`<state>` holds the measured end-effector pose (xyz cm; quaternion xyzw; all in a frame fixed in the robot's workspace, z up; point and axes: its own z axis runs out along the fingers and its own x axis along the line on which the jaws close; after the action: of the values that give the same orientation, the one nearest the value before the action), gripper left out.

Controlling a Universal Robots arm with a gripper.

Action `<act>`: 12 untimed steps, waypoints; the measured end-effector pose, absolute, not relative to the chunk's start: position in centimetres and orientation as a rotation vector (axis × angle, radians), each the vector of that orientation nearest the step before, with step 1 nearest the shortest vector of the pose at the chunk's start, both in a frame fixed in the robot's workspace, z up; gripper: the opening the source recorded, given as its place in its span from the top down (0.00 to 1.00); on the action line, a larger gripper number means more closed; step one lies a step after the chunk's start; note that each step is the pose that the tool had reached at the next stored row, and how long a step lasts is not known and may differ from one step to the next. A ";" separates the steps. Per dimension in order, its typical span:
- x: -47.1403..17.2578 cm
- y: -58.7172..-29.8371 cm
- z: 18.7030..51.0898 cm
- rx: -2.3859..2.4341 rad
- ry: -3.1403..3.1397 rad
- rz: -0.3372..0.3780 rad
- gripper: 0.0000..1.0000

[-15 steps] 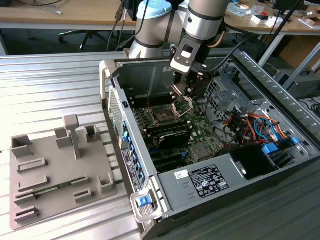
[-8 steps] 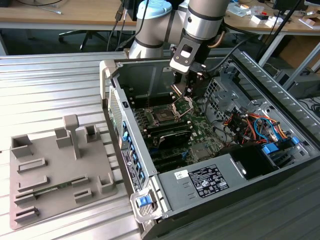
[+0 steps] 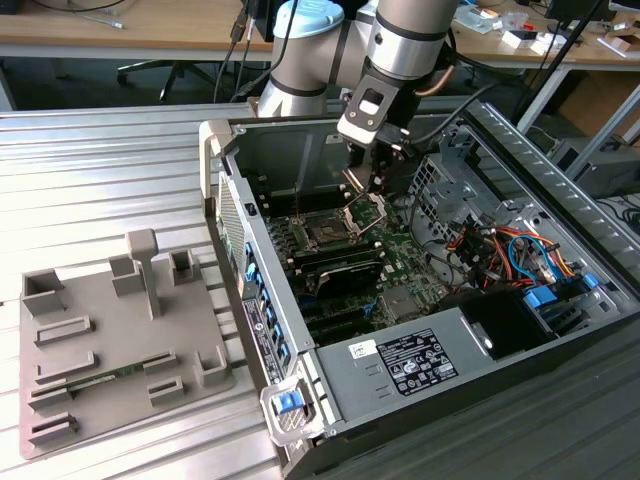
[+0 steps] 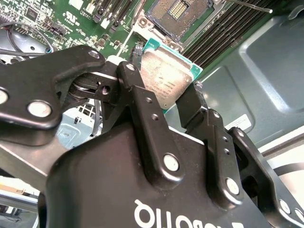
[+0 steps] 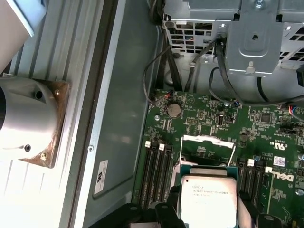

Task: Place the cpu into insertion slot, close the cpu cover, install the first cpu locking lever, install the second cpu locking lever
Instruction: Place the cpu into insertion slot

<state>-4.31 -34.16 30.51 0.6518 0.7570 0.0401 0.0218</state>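
Observation:
My gripper (image 4: pixel 164 80) is shut on the cpu (image 4: pixel 167 76), a flat silvery square chip with a green rim, gripped by two opposite edges between black fingers (image 4: pixel 137 95). The chip hangs tilted in the air above the motherboard, short of the insertion slot (image 4: pixel 178 12), whose dark gold-flecked centre lies bare. In the first wrist view the cpu (image 5: pixel 208 197) sits between the fingertips, with the raised cpu cover (image 5: pixel 209 138) just beyond it. In the exterior view my gripper (image 3: pixel 372 178) hovers inside the open computer case, above and to the right of the insertion slot (image 3: pixel 325 232) and beside the upright cpu cover (image 3: pixel 368 208).
Memory slots (image 5: pixel 159 171) flank the socket. A metal drive cage (image 5: pixel 247 38) with loose black cables (image 5: pixel 166 71) stands close by. The case's side wall (image 3: pixel 235 215) and power supply (image 3: pixel 420 362) hem the board in. A grey fixture plate (image 3: pixel 120 340) lies outside at the exterior view's left.

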 end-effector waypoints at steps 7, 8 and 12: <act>-4.3 -34.2 30.5 2.053 2.315 0.123 0.45; -4.3 -34.2 30.5 2.055 2.313 0.123 0.45; -4.3 -34.2 30.5 2.068 2.302 0.123 0.45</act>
<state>-4.31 -34.16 30.51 0.6676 0.7431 0.0397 0.0226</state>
